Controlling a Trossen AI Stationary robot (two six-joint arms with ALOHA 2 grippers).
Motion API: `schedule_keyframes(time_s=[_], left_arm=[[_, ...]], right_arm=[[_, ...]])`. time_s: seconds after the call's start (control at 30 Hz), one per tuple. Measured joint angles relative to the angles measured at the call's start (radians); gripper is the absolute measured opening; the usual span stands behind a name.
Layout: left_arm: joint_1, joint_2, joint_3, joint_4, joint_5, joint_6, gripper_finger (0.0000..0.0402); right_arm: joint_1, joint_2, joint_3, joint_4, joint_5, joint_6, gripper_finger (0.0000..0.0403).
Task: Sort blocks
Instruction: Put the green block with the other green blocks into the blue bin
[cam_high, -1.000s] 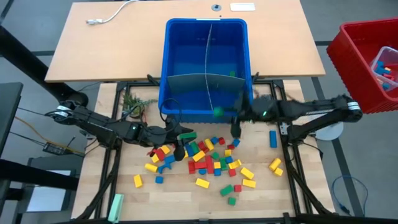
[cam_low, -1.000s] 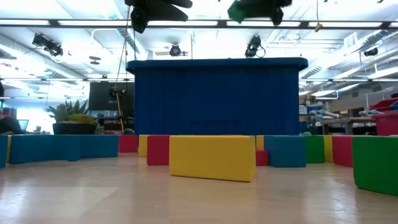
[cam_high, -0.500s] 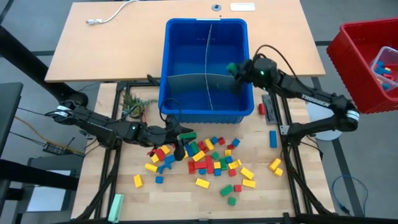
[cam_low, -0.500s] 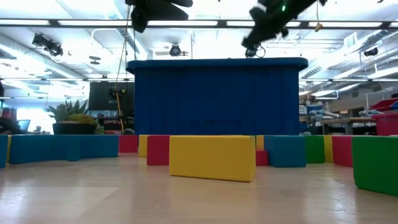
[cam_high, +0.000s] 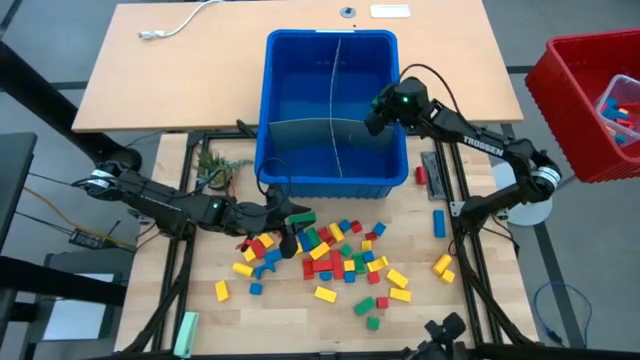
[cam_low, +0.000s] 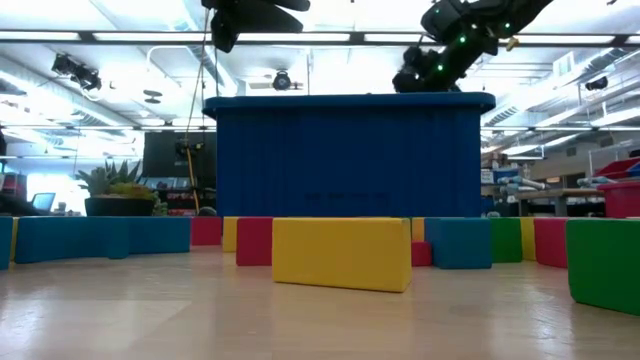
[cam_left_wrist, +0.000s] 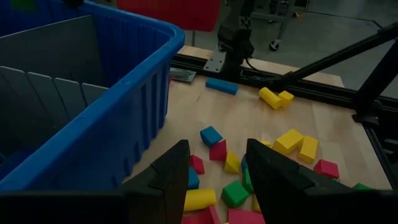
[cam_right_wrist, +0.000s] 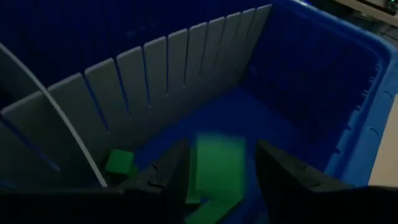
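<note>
Blocks (cam_high: 335, 255) lie in a loose heap on the wooden worktop (cam_high: 300, 320), just at 6 o'clock from the big blue bin (cam_high: 333, 180). They are red, yellow, green and blue. A few strays sit farther out toward 4 and 8 o'clock of the heap. They look small, hard and light, with smooth sides that could slip, so I think a hand should pinch one across its two short flat sides and not squeeze a corner.

One green block (cam_right_wrist: 219, 163) shows right between the fingers of the right hand (cam_high: 376, 112), which is over the bin's 3 o'clock side. The fingers stand apart, wider than the block, and I cannot see them pressing on it, so it looks let go and dropping into the bin. Another green block (cam_right_wrist: 119, 162) already lies on the bin floor beside a grey ridged divider (cam_right_wrist: 155, 81).

The left hand (cam_left_wrist: 214, 174) hangs high over the 12 o'clock edge of the heap, close to the bin wall. Its fingers are spread apart and nothing sits between them. Red, blue and green blocks lie under and ahead of it.

A red basket (cam_high: 590, 100) stands far off at 2 o'clock.
</note>
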Motion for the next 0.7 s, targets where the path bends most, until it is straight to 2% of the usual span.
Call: schedule_keyframes(time_s=[0.23, 0.33, 0.5, 0.7], left_arm=[[0.0, 0.0, 0.0, 0.002, 0.0, 0.0, 0.0166], [0.0, 0.0, 0.0, 0.002, 0.0, 0.0, 0.0166], [0.0, 0.0, 0.0, 0.002, 0.0, 0.0, 0.0166], [0.0, 0.0, 0.0, 0.011, 0.0, 0.0, 0.0166]], right_arm=[[-0.013, -0.042, 0.0, -0.005, 0.004, 0.044, 0.0236], [0.002, -0.088, 0.0, -0.017, -0.056, 0.056, 0.0254], [0.062, -0.167, 0.0, -0.082, -0.327, 0.096, 0.0262], [0.191, -0.213, 0.0, -0.153, -0.678, 0.133, 0.0243]])
